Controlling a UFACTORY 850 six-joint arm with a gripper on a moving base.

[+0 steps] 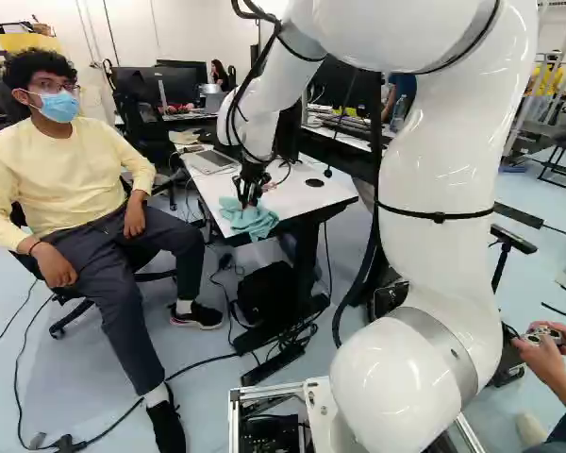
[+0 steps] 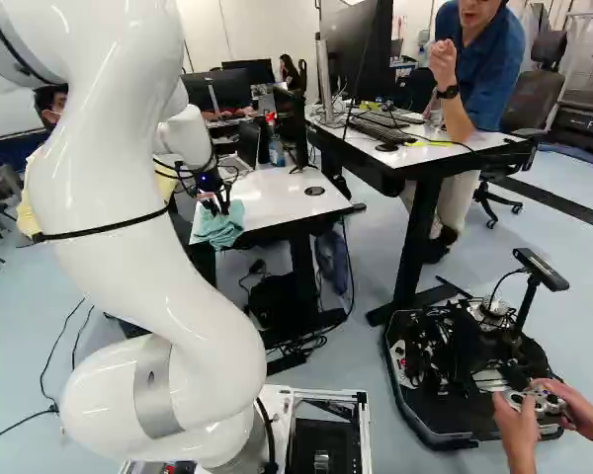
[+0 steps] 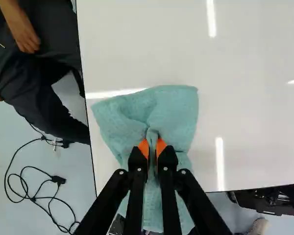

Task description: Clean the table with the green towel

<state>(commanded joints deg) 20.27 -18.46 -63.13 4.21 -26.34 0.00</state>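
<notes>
Grip: Because a towel gives only to a pinch, I have the gripper (image 3: 152, 147) nearly closed, with a raised fold of the green towel (image 3: 174, 107) between its orange pads (image 3: 143, 148).
Hold point: The fold lies near the cloth's middle, so fabric spreads ahead of the fingers and to both sides; this should suit wiping.
Towel position: Its spread part lies on the white table (image 3: 245, 98), at a corner; the rest hangs past the near edge.
Arm posture: The arm (image 1: 448, 179) reaches forward and down, presumably to keep the cloth against the surface.
Step in hand: I judge this as wiping or about to wipe; progress cannot be told.
Next move: Sweep inward from the corner, with light, even pressure.
Caution: The overhanging cloth may catch on the edge or bunch up.
Surface: Glossy, with streaks of reflected light; it carries a laptop (image 1: 211, 161) and a black disc (image 1: 314, 182).
Nearby: A seated person (image 1: 57, 189) is beside the table; keep sweeps clear.
Room: A second table (image 2: 425, 148) bears a keyboard (image 2: 382, 128); cables (image 3: 34, 198) lie on the floor.
</notes>
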